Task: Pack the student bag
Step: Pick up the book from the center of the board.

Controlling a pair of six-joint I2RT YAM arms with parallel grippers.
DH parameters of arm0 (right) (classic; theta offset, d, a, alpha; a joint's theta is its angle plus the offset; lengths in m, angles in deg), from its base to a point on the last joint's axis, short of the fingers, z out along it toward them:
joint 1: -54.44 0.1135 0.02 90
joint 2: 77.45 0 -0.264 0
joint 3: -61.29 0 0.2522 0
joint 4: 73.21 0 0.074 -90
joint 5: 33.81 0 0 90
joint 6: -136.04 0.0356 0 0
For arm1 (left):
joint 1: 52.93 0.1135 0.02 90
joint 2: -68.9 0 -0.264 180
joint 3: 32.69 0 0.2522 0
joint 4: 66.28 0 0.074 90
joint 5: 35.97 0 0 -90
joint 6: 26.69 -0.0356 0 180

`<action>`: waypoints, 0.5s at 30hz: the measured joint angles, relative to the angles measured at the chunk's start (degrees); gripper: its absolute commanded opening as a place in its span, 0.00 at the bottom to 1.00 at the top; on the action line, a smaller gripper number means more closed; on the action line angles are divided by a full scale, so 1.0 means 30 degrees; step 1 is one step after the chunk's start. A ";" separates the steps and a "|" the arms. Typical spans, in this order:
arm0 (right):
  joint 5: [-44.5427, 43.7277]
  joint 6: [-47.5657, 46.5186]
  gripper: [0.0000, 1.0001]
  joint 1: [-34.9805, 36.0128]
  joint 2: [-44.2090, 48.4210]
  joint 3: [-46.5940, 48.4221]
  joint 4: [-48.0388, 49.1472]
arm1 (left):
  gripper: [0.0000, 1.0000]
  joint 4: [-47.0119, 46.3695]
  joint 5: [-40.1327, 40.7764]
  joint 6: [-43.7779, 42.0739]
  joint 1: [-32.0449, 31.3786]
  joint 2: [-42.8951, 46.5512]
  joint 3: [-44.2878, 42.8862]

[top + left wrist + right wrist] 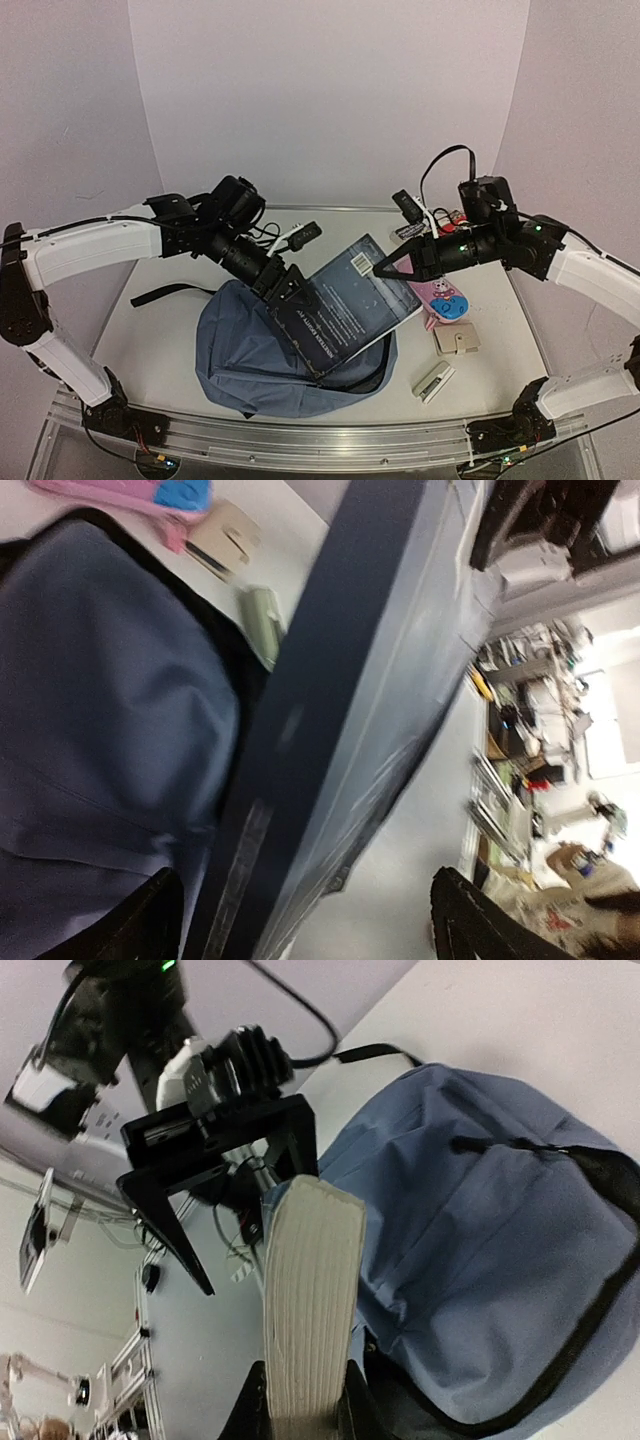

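The dusty-blue student bag [240, 365] lies flat at the front middle of the table, its black-zippered opening toward the right. It also shows in the left wrist view [100, 730] and the right wrist view [480, 1260]. A thick dark navy book [350, 305] is held tilted above the bag's opening. My right gripper [395, 265] is shut on the book's upper right edge; its fingers clamp the cream page block [305, 1290]. My left gripper [285, 290] is open at the book's left corner, and its wide jaws straddle the spine [300, 730].
A pink pencil case [445, 300], a beige holder [457, 340] and a small white and green item [433, 382] lie right of the bag. A black strap [165, 293] trails out to the left. White walls enclose the table on three sides.
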 measured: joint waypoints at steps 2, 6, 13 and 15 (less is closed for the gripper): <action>-0.1745 0.0901 0.00 -0.0265 0.0594 0.0000 -0.0169 | 0.96 -0.1764 0.2160 0.1095 0.0445 0.1086 0.1344; -0.6609 0.2505 0.00 -0.0723 0.2746 0.0007 -0.0704 | 0.96 -0.5090 0.5852 0.4037 0.0708 0.3030 0.3812; -1.5737 0.3930 0.00 -0.1389 0.5897 0.0029 -0.0696 | 0.91 -0.8307 0.9726 0.8302 -0.0499 0.1202 0.3997; -1.7351 0.4070 0.00 -0.1377 0.6252 0.0029 -0.0696 | 0.91 -0.8513 1.0591 0.9145 -0.1060 -0.0278 0.3285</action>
